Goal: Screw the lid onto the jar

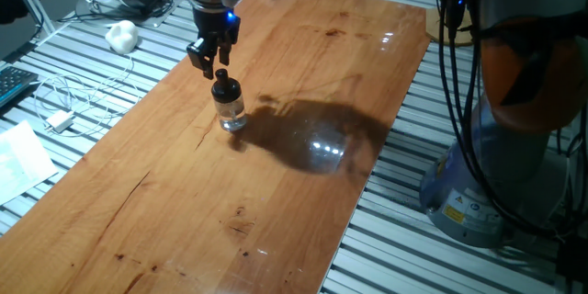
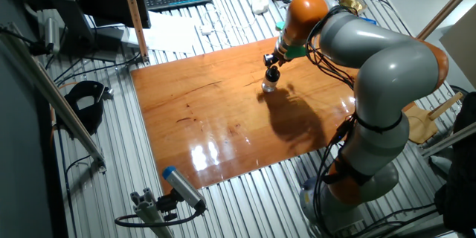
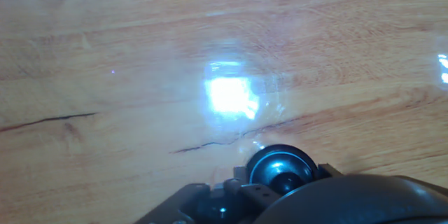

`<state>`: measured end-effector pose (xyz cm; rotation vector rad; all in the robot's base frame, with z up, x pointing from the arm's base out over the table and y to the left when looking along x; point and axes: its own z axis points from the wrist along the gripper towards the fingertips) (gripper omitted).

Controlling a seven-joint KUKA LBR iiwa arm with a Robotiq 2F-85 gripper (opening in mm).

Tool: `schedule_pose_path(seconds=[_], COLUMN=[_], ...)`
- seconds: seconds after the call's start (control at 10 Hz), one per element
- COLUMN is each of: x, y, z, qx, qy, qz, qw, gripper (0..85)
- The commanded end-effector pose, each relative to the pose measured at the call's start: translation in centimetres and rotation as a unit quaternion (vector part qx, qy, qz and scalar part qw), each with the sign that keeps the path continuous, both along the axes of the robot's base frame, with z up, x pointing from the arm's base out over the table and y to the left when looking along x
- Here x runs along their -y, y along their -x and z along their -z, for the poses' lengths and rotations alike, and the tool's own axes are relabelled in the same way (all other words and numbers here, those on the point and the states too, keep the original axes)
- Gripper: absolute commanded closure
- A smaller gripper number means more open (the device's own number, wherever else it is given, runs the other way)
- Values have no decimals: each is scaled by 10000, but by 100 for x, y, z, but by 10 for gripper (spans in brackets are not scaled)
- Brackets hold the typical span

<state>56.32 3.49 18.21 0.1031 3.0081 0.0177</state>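
Note:
The small clear glass jar stands upright on the wooden table, left of its middle. The black lid sits on the jar's neck, its narrow knob pointing up. My gripper hangs just above the knob, slightly to the left, with its black fingers apart and nothing between them. The other fixed view shows the gripper directly over the lid and jar. In the hand view the round lid shows partly from above at the bottom edge.
The wooden table rests on a slatted metal bench. A white cable and adapter and a white lump lie off the table's left side. The robot's base and hanging cables stand to the right.

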Motion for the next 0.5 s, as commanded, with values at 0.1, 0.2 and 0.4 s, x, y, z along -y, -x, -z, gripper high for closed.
schedule_pose_path(seconds=[0.1,0.2,0.4], x=[-11,-12,-27], y=[-6,-7,-13], z=[-31,-31,-12], qx=[-90,-90,-105], qy=[123,173,222], qz=[-28,-5,34], qw=[9999,9998,9997], gripper=[170,170,0])
